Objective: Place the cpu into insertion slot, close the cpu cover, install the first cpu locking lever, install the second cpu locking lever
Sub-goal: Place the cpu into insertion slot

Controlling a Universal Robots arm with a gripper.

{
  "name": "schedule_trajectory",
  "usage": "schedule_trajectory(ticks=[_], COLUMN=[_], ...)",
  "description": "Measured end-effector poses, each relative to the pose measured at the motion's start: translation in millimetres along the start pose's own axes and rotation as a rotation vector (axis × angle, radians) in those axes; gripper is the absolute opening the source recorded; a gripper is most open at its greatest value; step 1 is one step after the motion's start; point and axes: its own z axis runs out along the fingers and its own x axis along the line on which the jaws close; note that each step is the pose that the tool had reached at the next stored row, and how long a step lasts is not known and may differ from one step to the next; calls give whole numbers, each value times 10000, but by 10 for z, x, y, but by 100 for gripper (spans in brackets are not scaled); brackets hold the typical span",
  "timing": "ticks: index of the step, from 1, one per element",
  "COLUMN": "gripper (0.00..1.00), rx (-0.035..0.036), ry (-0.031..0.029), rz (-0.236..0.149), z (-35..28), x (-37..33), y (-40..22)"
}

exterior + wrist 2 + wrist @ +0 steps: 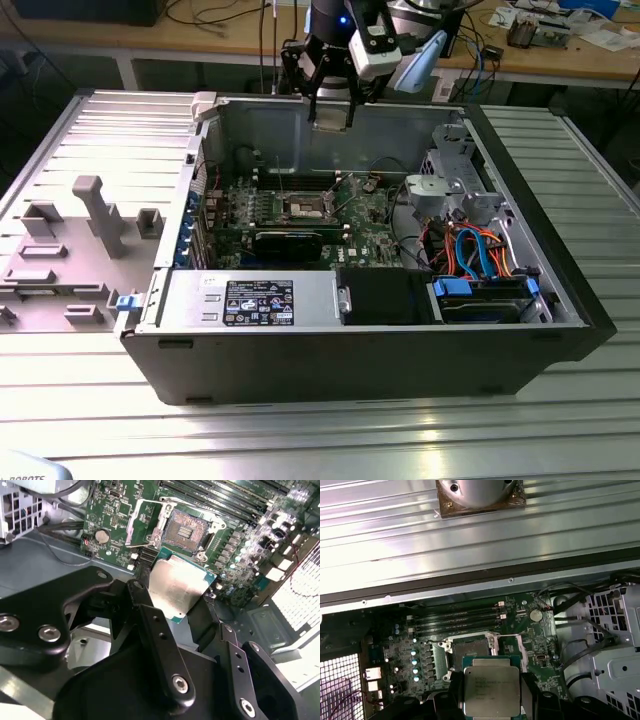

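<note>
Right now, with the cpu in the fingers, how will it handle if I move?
The cpu looks thin, flat and rigid, so probably light and unbending. Its smooth metal top suggests the fingers, gripping only its edges, could let it slip.

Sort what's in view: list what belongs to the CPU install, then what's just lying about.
Belongs to the job:
- cpu, held in the gripper
- insertion slot, empty
- cpu cover, open beside the slot

Just there:
- black expansion card
- power supply
- drive cables
- coin battery
- grey fixture plate, outside the case
</note>
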Motion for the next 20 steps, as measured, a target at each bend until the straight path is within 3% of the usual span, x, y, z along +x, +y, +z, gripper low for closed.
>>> schedule_trajectory(ticks=[6,17,20], gripper=[54,54,54], rx=[-1,-39,-52], ry=[-10,-187,-254], rz=[112,2090,2846], z=[0,23,35], x=[0,0,0], y=[0,-2,-4])
